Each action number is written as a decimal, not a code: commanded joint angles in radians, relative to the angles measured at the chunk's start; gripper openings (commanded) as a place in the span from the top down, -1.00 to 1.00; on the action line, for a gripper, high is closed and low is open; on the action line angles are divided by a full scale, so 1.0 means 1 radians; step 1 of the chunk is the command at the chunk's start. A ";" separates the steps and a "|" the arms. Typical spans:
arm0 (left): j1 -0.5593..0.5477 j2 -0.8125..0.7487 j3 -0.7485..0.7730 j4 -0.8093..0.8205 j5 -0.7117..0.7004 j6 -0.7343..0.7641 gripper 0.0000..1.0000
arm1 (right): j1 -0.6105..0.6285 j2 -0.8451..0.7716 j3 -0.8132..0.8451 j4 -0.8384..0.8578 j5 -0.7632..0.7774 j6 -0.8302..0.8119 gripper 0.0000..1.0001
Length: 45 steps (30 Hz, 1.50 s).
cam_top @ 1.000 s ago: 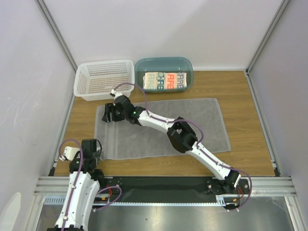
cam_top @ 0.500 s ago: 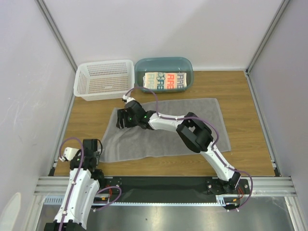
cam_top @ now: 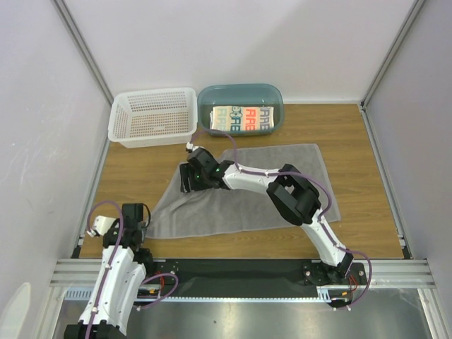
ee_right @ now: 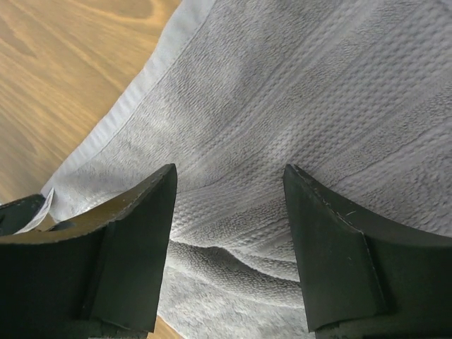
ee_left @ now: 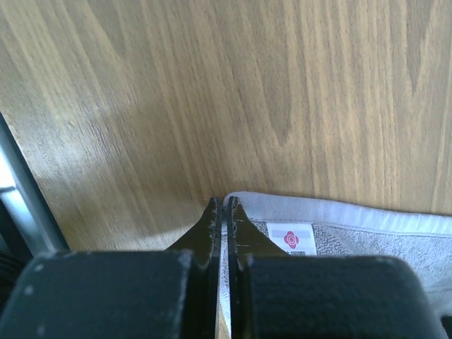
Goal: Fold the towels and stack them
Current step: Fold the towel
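Note:
A large grey towel (cam_top: 282, 191) lies spread on the wooden table, its left part drawn inward so the left edge runs diagonally. My right gripper (cam_top: 187, 180) stands over that drawn-in far-left part. Its jaws are open, and a ridge of the grey towel (ee_right: 282, 106) lies between the right gripper's (ee_right: 229, 173) fingers. My left gripper (cam_top: 141, 227) sits at the near-left corner, and in its wrist view it (ee_left: 221, 205) is shut on the hem of the grey towel (ee_left: 353, 233) beside a small label. A folded white towel with printed letters (cam_top: 244, 119) lies in the teal tub (cam_top: 240, 92).
A white lattice basket (cam_top: 152, 116) stands at the back left beside the tub. Bare wood (cam_top: 131, 176) shows left of the towel. Side walls close the table in, and a metal rail (cam_top: 240, 268) runs along the near edge.
My right gripper has moved right and slightly nearer, and the grey towel's far-left corner came inward with it. The left arm has not moved.

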 commanded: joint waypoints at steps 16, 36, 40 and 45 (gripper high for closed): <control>-0.006 0.023 0.007 0.083 -0.017 0.102 0.99 | -0.038 0.326 0.681 -0.179 0.086 -0.272 -0.40; -0.009 0.020 0.003 0.109 -0.006 0.141 0.99 | -0.027 0.429 0.790 -0.082 0.239 -0.356 -0.44; -0.009 0.020 0.003 0.114 -0.006 0.147 1.00 | -0.044 0.452 0.793 -0.042 0.213 -0.288 -0.43; -0.009 0.024 0.004 0.115 -0.008 0.148 0.99 | -0.036 0.495 0.830 -0.039 0.213 -0.282 -0.40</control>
